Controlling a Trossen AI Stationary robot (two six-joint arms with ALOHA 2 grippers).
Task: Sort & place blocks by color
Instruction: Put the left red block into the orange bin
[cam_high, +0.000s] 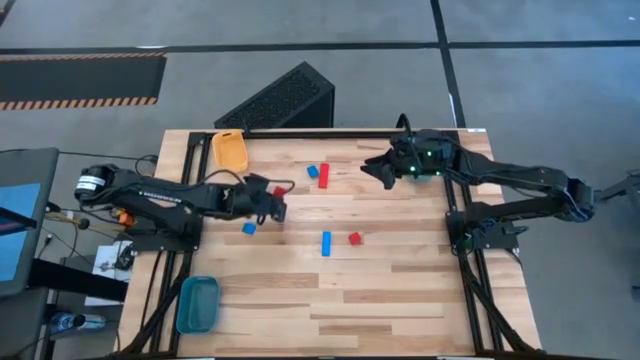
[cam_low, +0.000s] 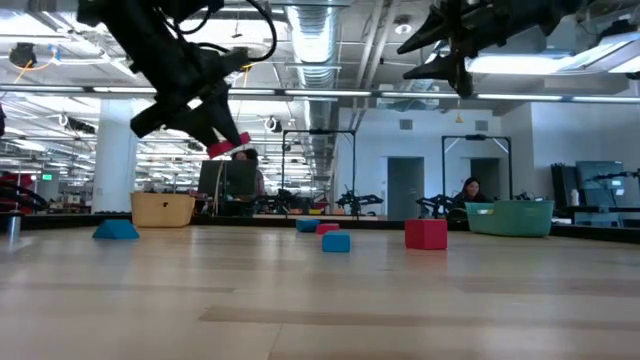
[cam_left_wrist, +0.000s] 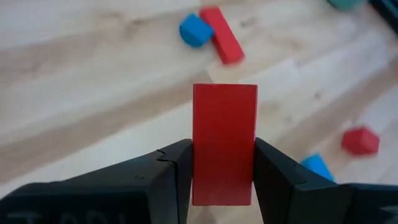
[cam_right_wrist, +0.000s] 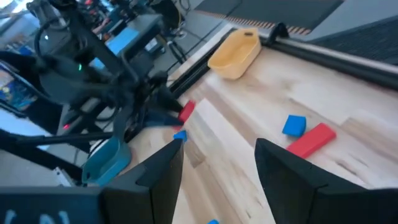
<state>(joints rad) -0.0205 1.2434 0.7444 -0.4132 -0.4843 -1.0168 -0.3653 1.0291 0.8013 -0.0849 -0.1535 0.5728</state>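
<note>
red bar (cam_left_wrist: 224, 143) held aloft, other blocks (cam_high: 326, 243) scattered (red, blue)

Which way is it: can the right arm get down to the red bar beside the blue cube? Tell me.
Probably yes. The right gripper hangs open and empty above the table, near the red bar and blue cube. Nothing lies between them; the left gripper, holding a red block, is off to the side.

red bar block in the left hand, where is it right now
The red bar is clamped in the left hand, lifted above the table's left half in the high view, behind and to the right of a small blue cube.
</note>
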